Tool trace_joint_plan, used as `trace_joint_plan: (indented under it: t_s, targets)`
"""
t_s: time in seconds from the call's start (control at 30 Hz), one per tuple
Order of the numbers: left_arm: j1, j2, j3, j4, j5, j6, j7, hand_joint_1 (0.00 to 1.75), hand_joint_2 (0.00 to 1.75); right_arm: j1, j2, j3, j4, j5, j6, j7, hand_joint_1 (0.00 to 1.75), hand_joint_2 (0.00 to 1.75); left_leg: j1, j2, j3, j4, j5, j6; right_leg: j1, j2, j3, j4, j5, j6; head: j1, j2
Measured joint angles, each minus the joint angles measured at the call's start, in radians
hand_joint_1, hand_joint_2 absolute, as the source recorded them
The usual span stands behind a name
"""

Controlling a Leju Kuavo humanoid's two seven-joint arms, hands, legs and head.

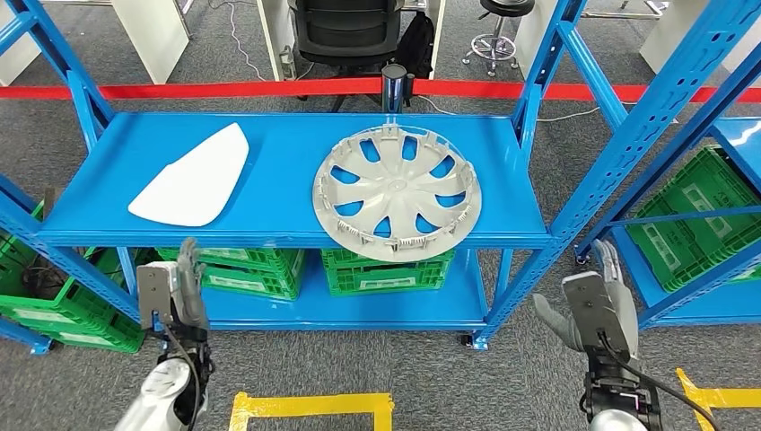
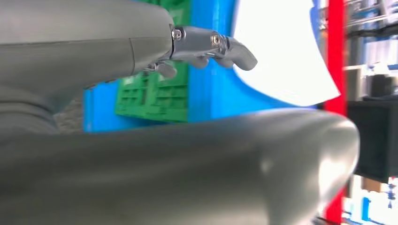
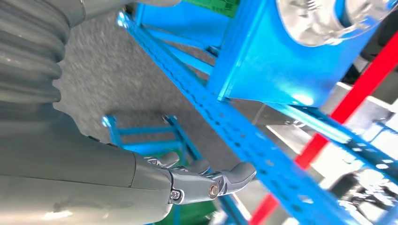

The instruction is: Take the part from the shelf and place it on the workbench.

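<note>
We are just starting: nothing is picked up yet. Our left hand (image 1: 177, 289) and right hand (image 1: 597, 308) are held up in front of the blue shelf (image 1: 287, 135), fingers loose and apart, holding nothing. The round wheel cover (image 1: 397, 192) lies on the shelf, up and between both hands. A flat white part (image 1: 195, 177) lies above the left hand. We think the wheel cover is wanted, but we cannot be sure. Next we must bring both hands to its edges.

both silver-grey, box-backed hands, the left hand (image 1: 176, 292) and the right hand (image 1: 594, 305), sit on rounded silver forearms with black cables looping at the wrists. the grey metal fingers (image 3: 220, 180) carry small screws; a ribbed grey cover sits behind them.
</note>
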Motion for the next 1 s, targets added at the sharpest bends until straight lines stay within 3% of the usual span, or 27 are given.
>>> trace_joint_plan:
  t_s: [0.53, 0.73, 1.0]
  targets:
    - [-0.002, -0.002, 0.003, -0.295, -0.300, 0.033, 0.148, 0.00, 0.00, -0.073, -0.050, 0.079, -0.121, 0.066, 0.282, 0.090, 0.00, 1.75, 0.000, 0.000, -0.001, 0.000, 0.000, 0.000, 0.000, 0.000, -0.001, 0.000, 0.000, 0.000, 0.000, 0.000]
    - [-0.019, -0.002, -0.005, -0.334, -0.494, 0.061, 0.235, 0.00, 0.00, -0.098, -0.075, 0.103, -0.125, 0.057, 0.384, 0.154, 0.00, 1.75, 0.000, 0.000, -0.001, 0.000, 0.000, 0.000, 0.000, 0.000, -0.001, 0.000, 0.000, 0.000, 0.000, 0.000]
    - [-0.074, -0.003, -0.024, -0.365, -0.555, 0.065, 0.243, 0.00, 0.00, -0.164, -0.088, 0.175, -0.109, 0.017, 0.456, 0.164, 0.00, 1.75, 0.000, 0.000, -0.001, 0.000, 0.001, 0.001, 0.000, 0.000, -0.001, 0.000, 0.001, 0.001, 0.001, 0.000]
